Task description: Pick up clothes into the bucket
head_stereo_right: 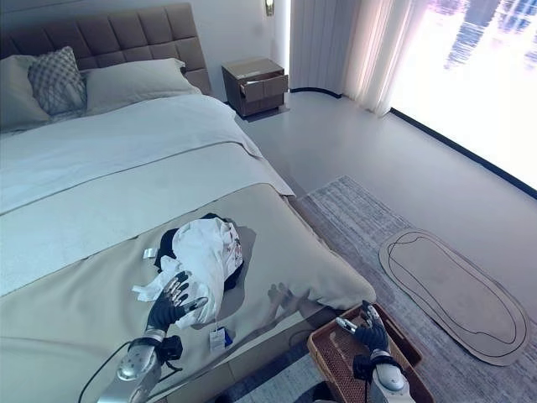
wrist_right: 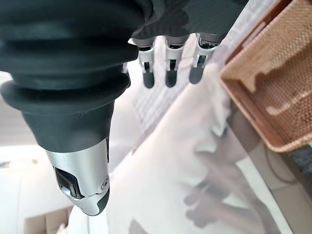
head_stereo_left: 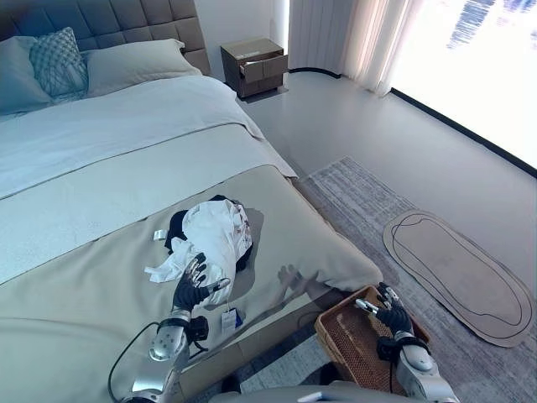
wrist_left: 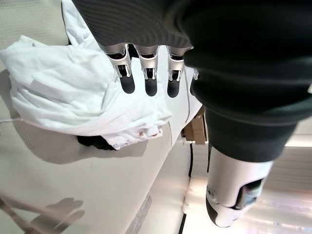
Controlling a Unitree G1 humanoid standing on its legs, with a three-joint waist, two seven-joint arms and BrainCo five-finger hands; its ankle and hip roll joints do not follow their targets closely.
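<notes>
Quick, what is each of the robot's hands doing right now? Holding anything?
Left hand: open, fingers straight, over the white garment on the bed, holding nothing.
Right hand: open, empty, above the wicker basket.

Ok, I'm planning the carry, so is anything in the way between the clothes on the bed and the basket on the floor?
Nothing visible is. The clothes lie near the bed's foot corner, the left hand at their near edge. The basket sits on the rug just past that corner, under the open right hand.
</notes>
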